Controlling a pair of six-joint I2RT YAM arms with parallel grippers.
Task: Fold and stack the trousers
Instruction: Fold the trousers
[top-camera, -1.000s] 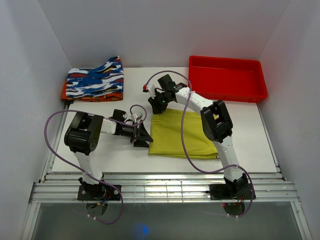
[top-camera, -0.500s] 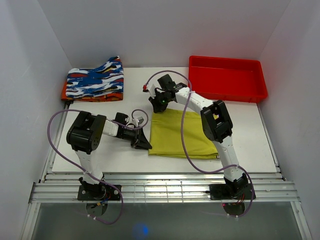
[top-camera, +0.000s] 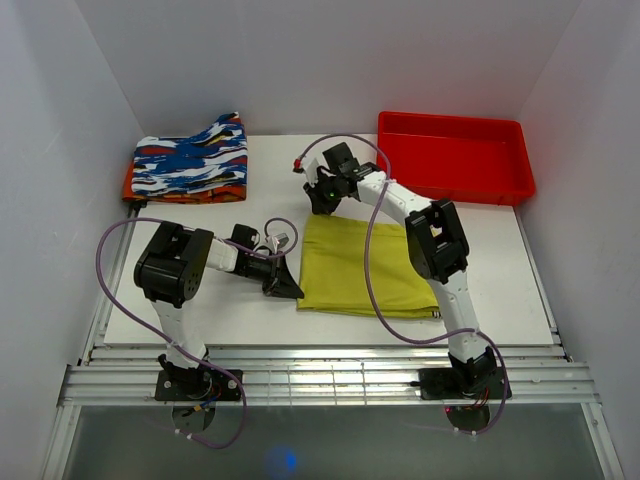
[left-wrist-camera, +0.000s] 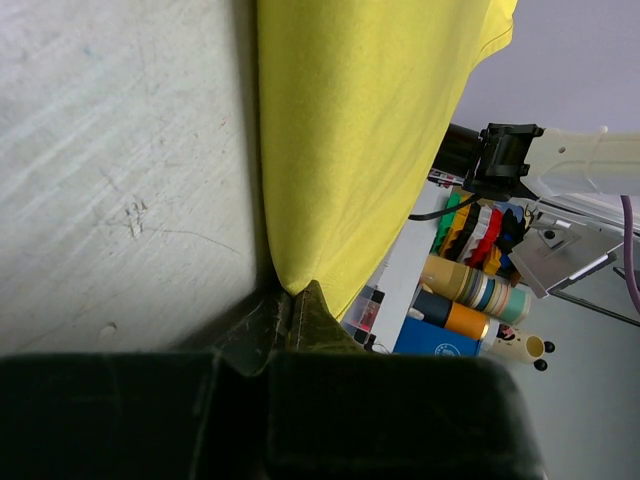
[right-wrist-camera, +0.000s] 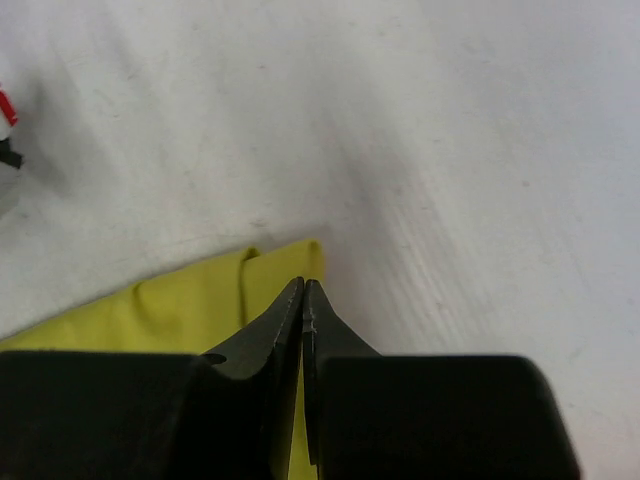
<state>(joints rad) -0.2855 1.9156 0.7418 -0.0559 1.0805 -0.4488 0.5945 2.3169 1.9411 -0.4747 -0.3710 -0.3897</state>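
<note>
Surface: I am looking down on a flat white table top (top-camera: 200, 300) boxed in by plain white walls, with both arm bases bolted at the near edge
Trousers: the yellow-green cloth trousers (top-camera: 355, 265) lie folded into a flat, roughly square pad at the middle of the table, between my 2 arms
Left gripper: my left gripper (top-camera: 296, 292) reaches in low from the left to the near left corner of the pad; on its wrist camera the 2 dark fingers (left-wrist-camera: 320, 325) are pressed together, with the cloth's corner pinched at their tips
Right gripper: my right gripper (top-camera: 316, 207) comes down on the far left corner of the pad; its 2 black fingers (right-wrist-camera: 265, 335) are closed against each other, the cloth corner sits right at the tips, and a thin yellow strip shows in the slit between them
Cloth edge: from the left wrist, the pad's left edge runs straight away from the fingertips and throws a dark shadow line on the table
Far left corner: a folded garment patterned in blue, white, black and orange (top-camera: 190, 165), well apart from the trousers
Far right corner: a rectangular red plastic tray (top-camera: 450, 155), also well apart from them
Cables: a purple cable (top-camera: 108, 250) loops along each arm
Beyond the table: rolls of coloured tape (left-wrist-camera: 480, 290) past the cloth on the left wrist view, too blurred for me to say more
</note>
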